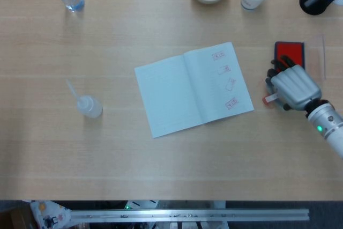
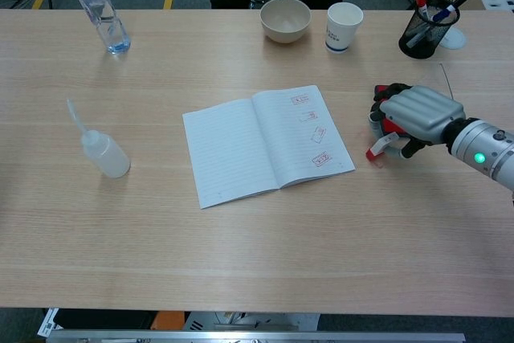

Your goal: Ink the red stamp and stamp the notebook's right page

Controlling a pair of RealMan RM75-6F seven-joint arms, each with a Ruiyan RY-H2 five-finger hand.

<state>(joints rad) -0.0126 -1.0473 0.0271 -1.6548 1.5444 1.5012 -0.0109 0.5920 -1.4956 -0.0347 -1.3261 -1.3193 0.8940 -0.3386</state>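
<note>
Right hand [image 1: 292, 87]: clamped on the stamp [image 1: 269, 98], beside the notebook's right edge.
Left hand: out of both views.
Ink pad [image 1: 290, 56]: at 12 o'clock from the hand, partly under its fingertips.
Notebook [image 1: 193, 88]: open on the bench [image 1: 161, 164]; right page [image 1: 222, 81] at 9 o'clock from the hand, four red marks down it.
Stamp axis: tilted, tip toward 8 o'clock.

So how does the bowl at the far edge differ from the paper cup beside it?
The bowl is wide, low and rounded with a beige tone; the paper cup is narrower, taller and straight-sided. The cup is white with a small blue mark near its base, while the bowl looks plain. The bowl stands left of the cup, apart from it. Both are upright, open-topped and look empty in the head view.
</note>
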